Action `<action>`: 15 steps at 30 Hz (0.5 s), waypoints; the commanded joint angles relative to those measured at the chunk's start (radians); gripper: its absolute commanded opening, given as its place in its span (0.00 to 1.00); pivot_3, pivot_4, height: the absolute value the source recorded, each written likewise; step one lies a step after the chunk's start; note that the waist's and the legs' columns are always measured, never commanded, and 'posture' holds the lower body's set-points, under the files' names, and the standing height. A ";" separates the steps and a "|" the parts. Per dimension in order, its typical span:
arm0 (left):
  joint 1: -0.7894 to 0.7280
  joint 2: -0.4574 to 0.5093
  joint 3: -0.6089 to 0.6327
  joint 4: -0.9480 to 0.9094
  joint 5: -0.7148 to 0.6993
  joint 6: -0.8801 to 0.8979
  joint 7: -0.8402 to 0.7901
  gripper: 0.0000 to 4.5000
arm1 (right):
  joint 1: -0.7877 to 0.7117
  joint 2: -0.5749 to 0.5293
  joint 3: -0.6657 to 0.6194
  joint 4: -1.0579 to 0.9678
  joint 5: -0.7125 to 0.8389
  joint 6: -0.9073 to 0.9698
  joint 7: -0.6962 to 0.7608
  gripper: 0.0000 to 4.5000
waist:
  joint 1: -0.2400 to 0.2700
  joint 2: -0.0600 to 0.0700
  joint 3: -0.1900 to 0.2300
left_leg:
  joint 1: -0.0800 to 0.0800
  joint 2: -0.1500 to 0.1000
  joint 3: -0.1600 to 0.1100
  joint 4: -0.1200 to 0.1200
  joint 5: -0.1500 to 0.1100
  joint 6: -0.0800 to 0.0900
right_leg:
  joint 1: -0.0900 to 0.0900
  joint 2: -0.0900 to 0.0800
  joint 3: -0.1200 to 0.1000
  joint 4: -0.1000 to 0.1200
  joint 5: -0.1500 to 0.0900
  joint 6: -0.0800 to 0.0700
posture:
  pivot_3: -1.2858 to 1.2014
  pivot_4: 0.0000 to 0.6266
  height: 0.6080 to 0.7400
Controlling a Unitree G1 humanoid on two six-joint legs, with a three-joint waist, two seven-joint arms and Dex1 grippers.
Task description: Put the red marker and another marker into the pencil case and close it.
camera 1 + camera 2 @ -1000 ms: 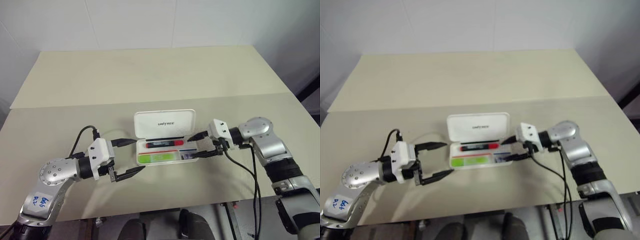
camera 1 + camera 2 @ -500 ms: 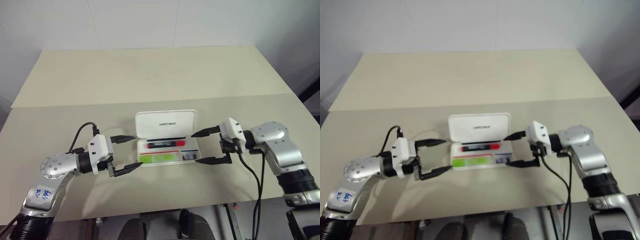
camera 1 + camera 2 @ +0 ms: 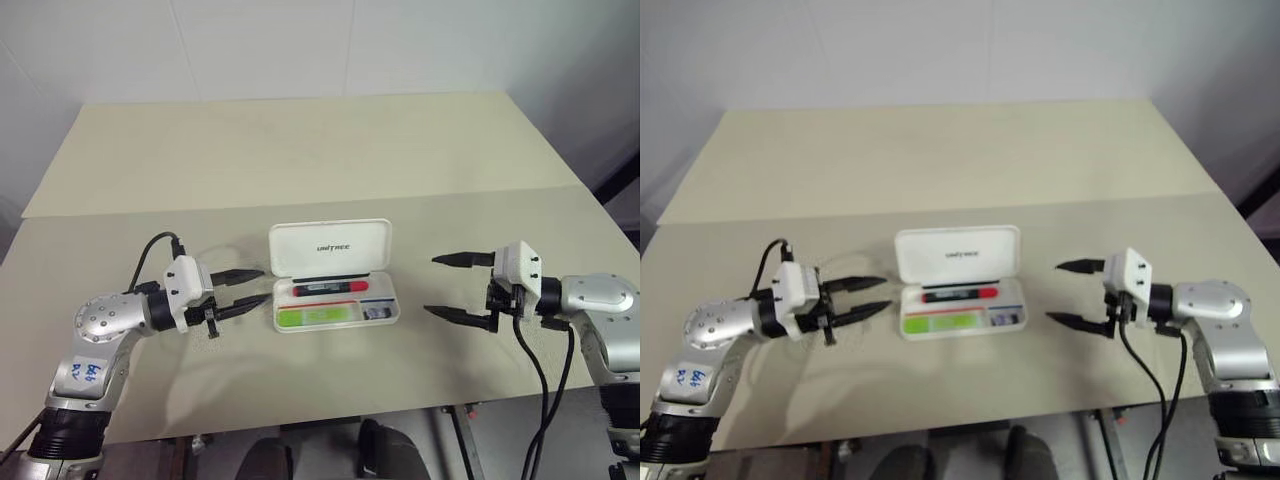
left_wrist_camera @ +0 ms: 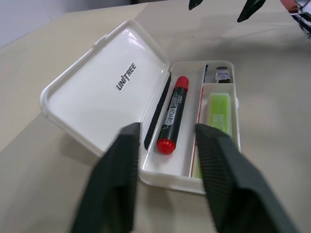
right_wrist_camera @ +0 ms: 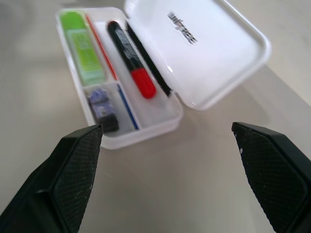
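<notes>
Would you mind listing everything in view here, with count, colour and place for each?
pencil case: one, white, mid-table, lid open and leaning back.
red marker: one, black barrel with red cap, in the case's rear compartment.
green marker: one, lime green, in the front compartment.
small dark object: one, purplish, in the small end compartment.
table: one, beige, under everything.
left gripper: one, black fingers, beside the case's left end, slightly parted, holding nothing.
right gripper: one, black fingers, apart from the case's right end, wide open.
</notes>
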 commanded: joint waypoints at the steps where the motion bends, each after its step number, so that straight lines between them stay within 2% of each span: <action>1: -0.017 -0.019 0.024 -0.002 0.006 -0.040 0.029 0.10 | 0.024 0.001 -0.034 -0.026 0.010 -0.034 -0.023 1.00 | 0.000 0.000 0.000 | 0.000 0.000 0.000 0.000 0.000 0.000 | 0.000 0.000 0.000 0.000 0.000 0.000 | 0.52 0.24 1.00; 2: -0.017 -0.028 0.027 -0.001 0.009 -0.044 0.044 0.03 | 0.033 0.003 -0.032 -0.026 0.008 -0.042 -0.028 1.00 | 0.001 0.000 0.000 | 0.000 0.000 0.000 0.000 0.000 0.000 | 0.000 0.000 0.000 0.000 0.000 0.000 | 0.52 0.24 1.00; 3: -0.014 -0.039 0.036 -0.001 0.011 -0.050 0.064 0.01 | 0.043 0.005 -0.029 -0.027 0.007 -0.050 -0.031 1.00 | 0.000 0.000 0.000 | 0.001 0.000 0.000 0.000 0.000 0.000 | 0.000 0.000 0.000 0.000 0.000 0.000 | 0.52 0.24 1.00; 10: -0.031 -0.120 0.110 0.012 0.053 -0.082 0.259 0.01 | 0.046 0.010 -0.018 -0.017 0.002 -0.073 -0.053 1.00 | 0.000 -0.001 0.000 | 0.002 0.000 0.001 0.000 0.000 0.000 | 0.001 0.000 0.001 0.001 0.000 0.000 | 0.52 0.24 1.00; 15: -0.056 -0.148 0.112 0.038 0.093 -0.023 0.378 0.01 | 0.040 0.012 -0.012 -0.004 -0.001 -0.088 -0.053 1.00 | 0.000 -0.001 -0.001 | 0.002 0.000 0.001 0.000 0.000 0.000 | 0.001 0.000 0.001 0.001 0.001 0.000 | 0.52 0.24 1.00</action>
